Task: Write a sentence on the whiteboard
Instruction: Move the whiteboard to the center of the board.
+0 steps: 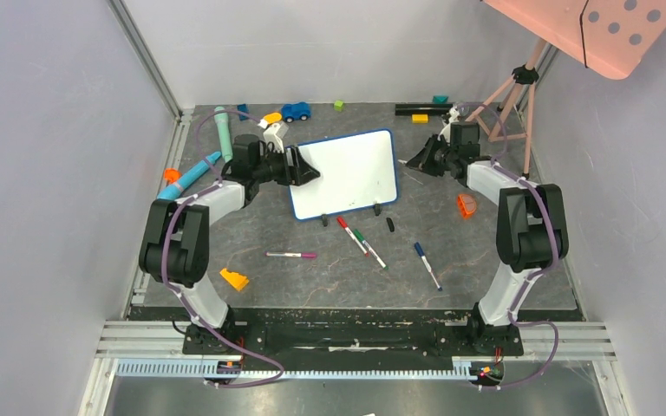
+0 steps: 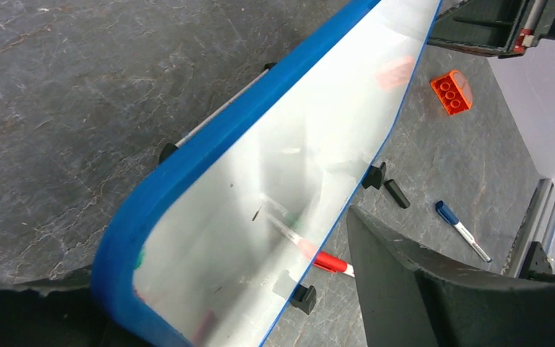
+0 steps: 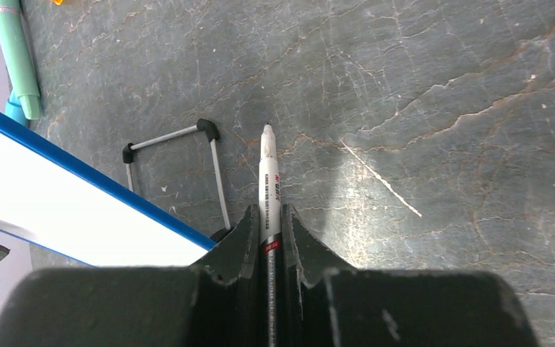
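The small blue-framed white whiteboard (image 1: pixel 347 173) stands tilted on the grey stone-patterned counter (image 1: pixel 329 282), between the left gripper (image 1: pixel 305 166) at its left edge and the right gripper (image 1: pixel 418 161) off its right side. In front of it lie a red-capped marker (image 1: pixel 352 234), a green-capped marker (image 1: pixel 368 248) and a blue-capped marker (image 1: pixel 427 265). The orange toy brick (image 1: pixel 466 204) sits to its right.

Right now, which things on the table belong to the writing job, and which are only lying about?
Belonging to the job:
- whiteboard, blank, with the left pincer at its edge
- white marker, clamped in the right pincer

Only lying about:
- red marker
- green marker
- blue marker
- pink marker
- orange brick
- blue toy car
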Available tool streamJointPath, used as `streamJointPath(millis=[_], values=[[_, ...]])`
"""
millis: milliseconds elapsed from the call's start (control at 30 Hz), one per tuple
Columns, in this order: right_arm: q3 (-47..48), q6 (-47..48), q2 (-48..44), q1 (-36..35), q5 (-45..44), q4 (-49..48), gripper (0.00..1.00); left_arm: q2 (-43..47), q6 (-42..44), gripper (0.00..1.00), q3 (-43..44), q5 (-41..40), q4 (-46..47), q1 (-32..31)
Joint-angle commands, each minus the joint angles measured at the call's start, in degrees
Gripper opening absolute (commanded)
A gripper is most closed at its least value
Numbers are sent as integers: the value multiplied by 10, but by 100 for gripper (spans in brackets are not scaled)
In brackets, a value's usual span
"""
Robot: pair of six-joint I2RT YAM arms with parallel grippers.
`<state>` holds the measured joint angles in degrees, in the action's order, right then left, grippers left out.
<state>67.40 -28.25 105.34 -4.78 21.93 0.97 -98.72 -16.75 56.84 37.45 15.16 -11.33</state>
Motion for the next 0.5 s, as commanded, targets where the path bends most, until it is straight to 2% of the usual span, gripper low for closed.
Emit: streamJointPath(millis=[0,100,300,467], values=[[-3,20,-39,7,-6,-11,0,11,-14,79,4,-29,4,-1],[-2,22,-46,7,-25,13,0,31,-11,99,-9,-48,-2,10],[-2,9,-74,8,-86,34,0,90,-16,100,-16,-68,-73,40],[-1,4,-111,9,-134,60,0,181,-43,100,-49,-131,-118,63]])
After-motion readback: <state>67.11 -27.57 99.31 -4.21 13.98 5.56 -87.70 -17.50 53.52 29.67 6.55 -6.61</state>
